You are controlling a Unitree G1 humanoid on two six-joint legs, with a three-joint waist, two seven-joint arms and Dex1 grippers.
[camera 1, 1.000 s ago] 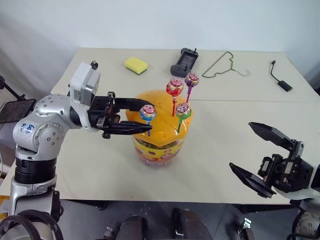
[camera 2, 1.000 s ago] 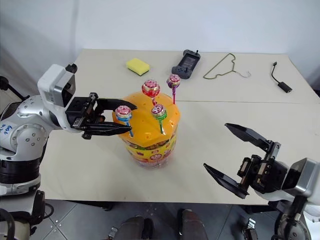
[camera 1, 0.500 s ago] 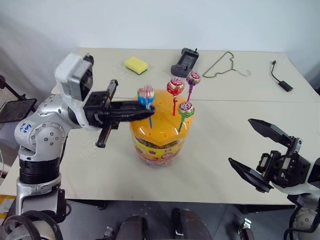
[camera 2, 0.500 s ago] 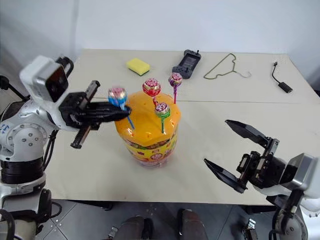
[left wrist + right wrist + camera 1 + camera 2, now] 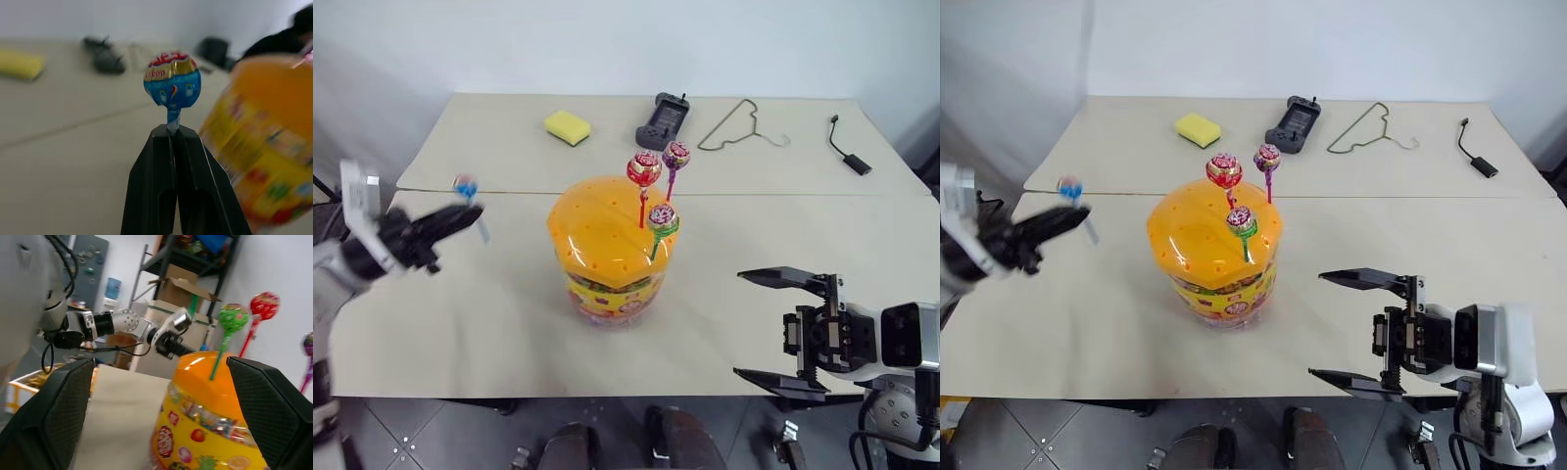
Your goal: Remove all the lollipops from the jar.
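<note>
Orange-lidded jar (image 5: 612,250) sits mid-counter (image 5: 509,323), upright, yellow label band around its clear body. Three lollipops stand with sticks in the lid holes: red (image 5: 643,168) and purple (image 5: 675,155) toward the back, green (image 5: 662,218) nearer the front edge of the dome. Blue lollipop (image 5: 172,82) is out of the jar, well off to the robot's left over the counter, clear of the lid. Left pincer (image 5: 173,131) is pressed together on its stick right under the candy head, head pointing up past the fingertips; in the head view the same pincer (image 5: 470,213) shows motion-blurred, lollipop at its tip. Right pincer (image 5: 771,323) hangs at the counter's near right edge, fingers spread wide and holding nothing, aimed sideways toward the jar; its wrist view frames the jar between both fingers (image 5: 44,416). At the far side of the counter: yellow sponge (image 5: 567,126), black handheld controller (image 5: 662,120), wire hanger (image 5: 741,125), small black cable adapter (image 5: 850,157) far right. None of these touch the jar.
</note>
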